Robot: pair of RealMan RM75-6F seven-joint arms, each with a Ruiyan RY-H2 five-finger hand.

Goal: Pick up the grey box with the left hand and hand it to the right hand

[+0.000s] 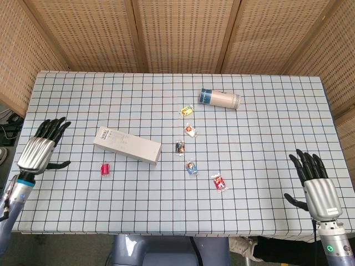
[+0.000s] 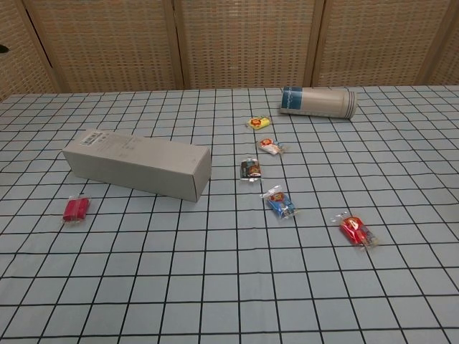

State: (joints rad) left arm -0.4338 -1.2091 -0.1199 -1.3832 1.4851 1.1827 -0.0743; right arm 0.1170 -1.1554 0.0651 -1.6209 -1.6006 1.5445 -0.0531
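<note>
Two hands in play and neither has anything in it yet: we have our left hand (image 1: 40, 151) hovering above the surface (image 1: 266, 122) with fingers spread and empty, well to the left of the grey box (image 1: 127, 145), and our right hand (image 1: 314, 185) far off to the box's right near the front edge, fingers also spread and holding nothing. We read this as the reach step, the pick-up not yet begun. That box lies flat on its long side, angled across the grid, with a small red packet (image 1: 105, 168) just in front of its left end. Next we will likely need to bring the left hand across to the box, line the fingers up across its narrow width and close on it, keeping clear of the red packet. As for writing, we can see a white printed label (image 2: 92, 138) on the box's top at the left end, but its text is too small for us to read.
</note>
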